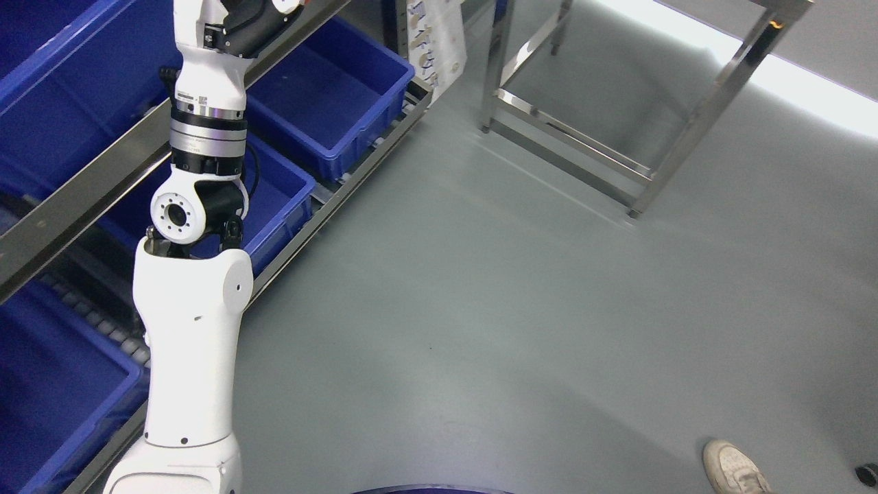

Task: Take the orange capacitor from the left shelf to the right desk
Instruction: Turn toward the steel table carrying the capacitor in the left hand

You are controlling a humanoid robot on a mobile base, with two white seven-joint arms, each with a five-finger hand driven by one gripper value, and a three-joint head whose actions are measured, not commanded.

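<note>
Rising from the bottom edge, the left arm [188, 357] reaches up along the shelf [82, 199] of blue bins [329, 96]; its hand [233, 17] is cropped at the top, so grip can't be judged. Orange capacitor isn't visible; a metal desk frame [617, 103] stands at upper right

Grey metal roller shelf [357, 175] down the left, blue plastic bins [329, 96] sitting in it. White robot arm [199, 288] rising just in front. Steel-legged desk frame [617, 165] off to its right, white sneaker [734, 470] far right of it.
</note>
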